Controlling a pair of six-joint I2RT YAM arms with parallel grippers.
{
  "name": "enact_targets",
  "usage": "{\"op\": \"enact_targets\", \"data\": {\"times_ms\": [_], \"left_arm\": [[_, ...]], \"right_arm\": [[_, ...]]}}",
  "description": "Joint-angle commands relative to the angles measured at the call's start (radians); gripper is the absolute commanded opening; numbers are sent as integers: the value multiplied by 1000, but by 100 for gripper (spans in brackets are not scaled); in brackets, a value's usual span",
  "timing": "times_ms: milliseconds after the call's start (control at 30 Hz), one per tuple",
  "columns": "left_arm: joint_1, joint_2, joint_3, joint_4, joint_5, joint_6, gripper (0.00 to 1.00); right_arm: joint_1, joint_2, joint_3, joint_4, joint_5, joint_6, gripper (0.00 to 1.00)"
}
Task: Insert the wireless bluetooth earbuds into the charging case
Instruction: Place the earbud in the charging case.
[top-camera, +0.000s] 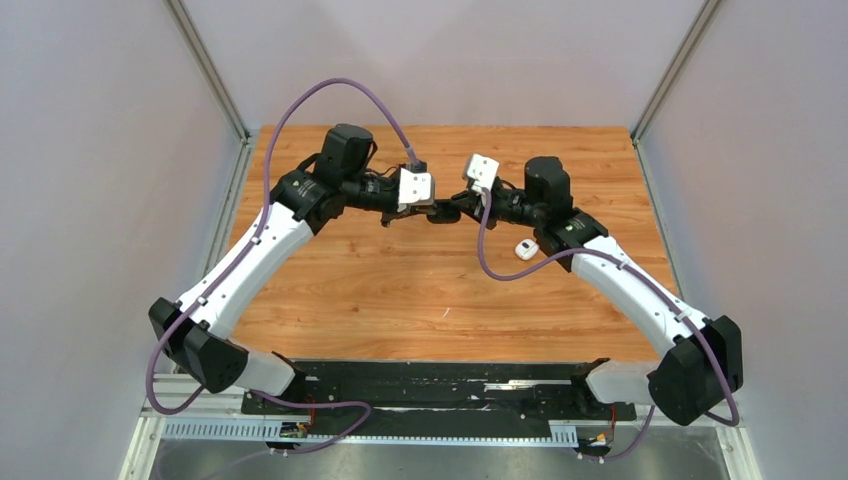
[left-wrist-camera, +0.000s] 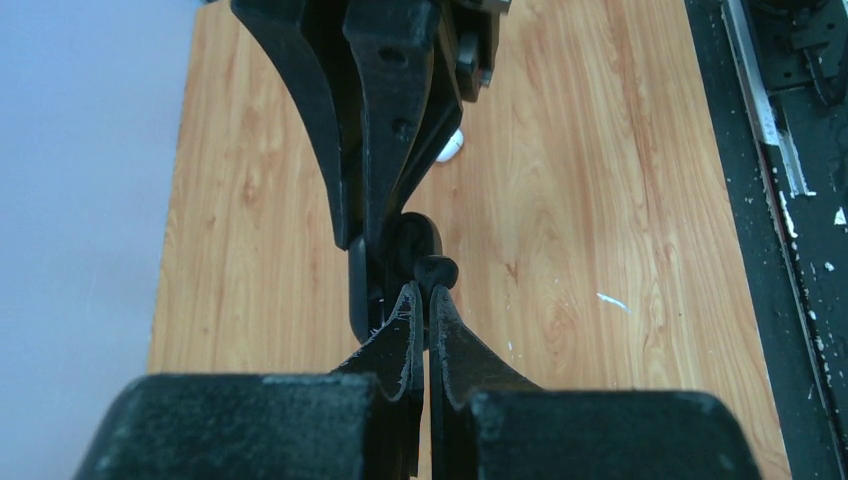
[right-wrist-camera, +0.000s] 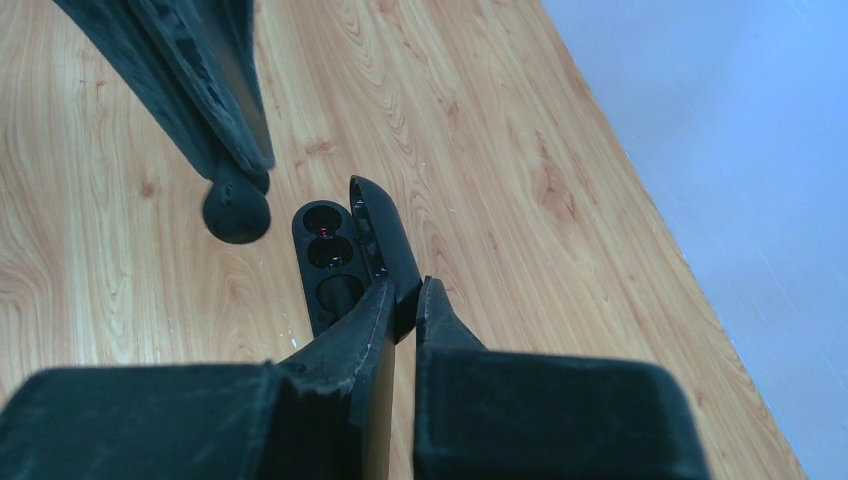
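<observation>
My left gripper (left-wrist-camera: 423, 292) is shut on a small round black earbud (left-wrist-camera: 436, 271), pinched at the fingertips above the wooden table. My right gripper (right-wrist-camera: 405, 290) is shut on the raised lid of the open black charging case (right-wrist-camera: 333, 262) and holds it in the air. In the right wrist view the earbud (right-wrist-camera: 236, 210) hangs just left of the case's dark wells, apart from them. In the top view both grippers meet at mid-table, left (top-camera: 415, 214) and right (top-camera: 450, 213). The case also shows in the left wrist view (left-wrist-camera: 358, 290). The other earbud sits in the case's lower well.
A small white rounded object (top-camera: 526, 249) lies on the wooden table (top-camera: 400, 290) beside the right arm's forearm; it also shows in the left wrist view (left-wrist-camera: 450, 147). Grey walls close in the table on three sides. A black rail (top-camera: 440, 385) runs along the near edge.
</observation>
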Motion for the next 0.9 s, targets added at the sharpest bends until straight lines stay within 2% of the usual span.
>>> {"op": "enact_targets", "data": {"times_ms": [0,200,867], "left_arm": [[-13,15,31,-39,-28,55,0],[-25,33,35,-31,-105,79,0],[-30,17,40,-1,-192,69,0]], "right_arm": [[9,-57,48,58,-4,30,0],[13,-64,62,50,-18,39,0],[18,-46,49,35,22,40,0]]}}
